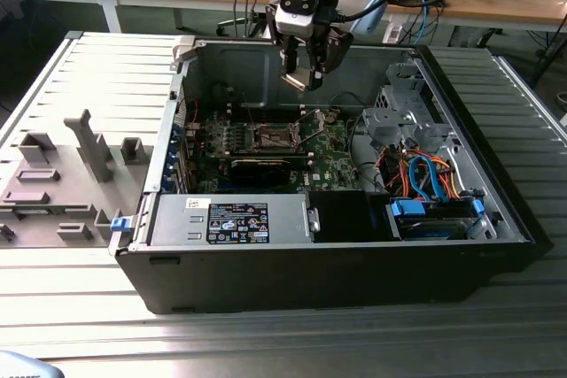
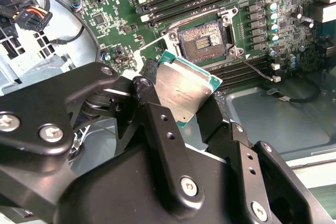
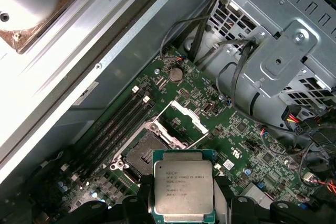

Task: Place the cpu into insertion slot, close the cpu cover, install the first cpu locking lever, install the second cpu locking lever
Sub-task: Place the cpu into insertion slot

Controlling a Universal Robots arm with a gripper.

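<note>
The gripper is pinched closed on the cpu, above the motherboard. In the exterior view the empty insertion slot lies at seven o'clock from it. The cpu cover is raised, and no step is finished yet.

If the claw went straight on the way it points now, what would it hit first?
Probably the green motherboard at or beside the open silver-rimmed square socket, met by the silver-topped chip the claw grips; depth is unclear.
</note>
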